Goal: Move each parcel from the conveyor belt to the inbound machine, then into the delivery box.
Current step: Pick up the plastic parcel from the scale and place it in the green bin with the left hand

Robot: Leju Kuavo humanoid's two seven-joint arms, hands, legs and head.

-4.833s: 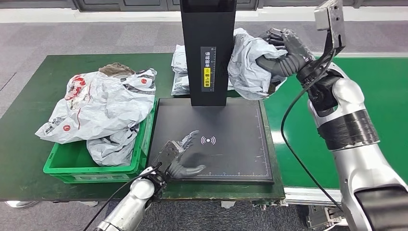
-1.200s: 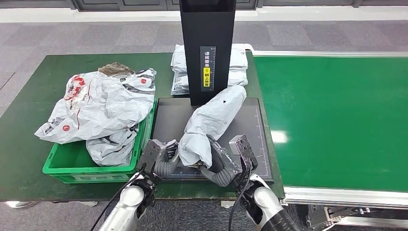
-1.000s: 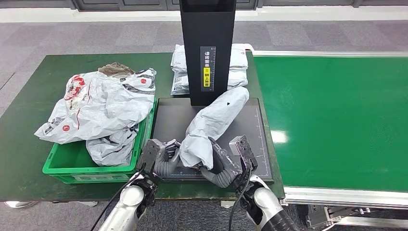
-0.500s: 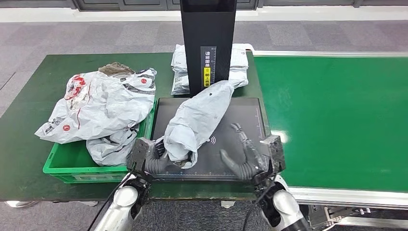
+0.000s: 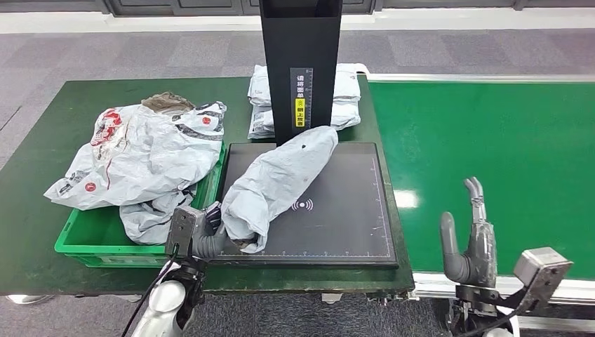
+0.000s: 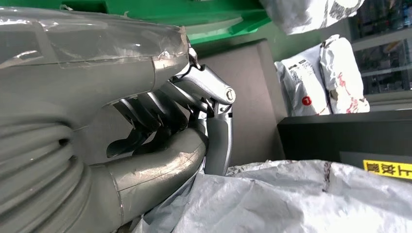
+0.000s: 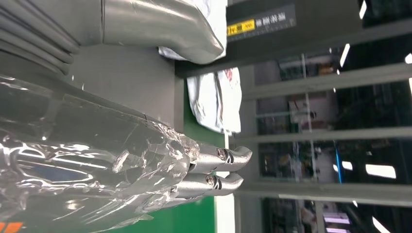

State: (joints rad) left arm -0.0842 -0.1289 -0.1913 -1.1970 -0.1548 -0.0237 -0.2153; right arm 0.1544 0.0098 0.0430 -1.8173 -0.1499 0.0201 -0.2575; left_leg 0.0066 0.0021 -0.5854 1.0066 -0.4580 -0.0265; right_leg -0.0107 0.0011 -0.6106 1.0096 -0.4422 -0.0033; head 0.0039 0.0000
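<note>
A grey parcel (image 5: pixel 281 184) lies diagonally across the black inbound machine (image 5: pixel 344 210), its near end gripped in the left hand's (image 5: pixel 203 235) fingers (image 6: pixel 145 121). The right hand (image 5: pixel 473 242) hovers over the conveyor belt (image 5: pixel 491 140), fingers (image 5: pixel 476 193) spread wide, holding nothing.

Black scanner column (image 5: pixel 302 70) behind the pad; bare belt (image 5: pixel 491 161) rightward.
</note>
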